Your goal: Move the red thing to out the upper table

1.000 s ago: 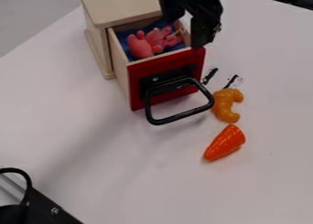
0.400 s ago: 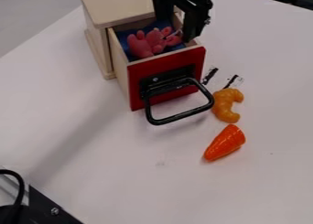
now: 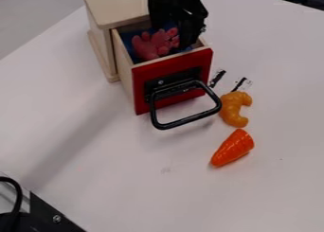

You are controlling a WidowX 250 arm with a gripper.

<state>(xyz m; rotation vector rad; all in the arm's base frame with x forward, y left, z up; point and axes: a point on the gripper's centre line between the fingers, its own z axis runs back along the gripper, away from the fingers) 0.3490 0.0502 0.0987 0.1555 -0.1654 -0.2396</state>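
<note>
Since the pinkish-red, lumpy, rubbery-looking toy [image 3: 145,47] seems light and squashy, I'd pinch its middle; the black two-finger gripper [image 3: 171,37] is spread.

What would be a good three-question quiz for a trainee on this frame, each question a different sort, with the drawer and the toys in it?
1. Multiple choice: what colour is the front of the open drawer?
a) green
b) red
c) yellow
2. True or false: the tool is down at the drawer, where the pink toy lies.
3. Fill in the blank: of the croissant and the carrot on the table, the ____ is nearer the black handle.

Key: 1 b; 2 true; 3 croissant
</note>
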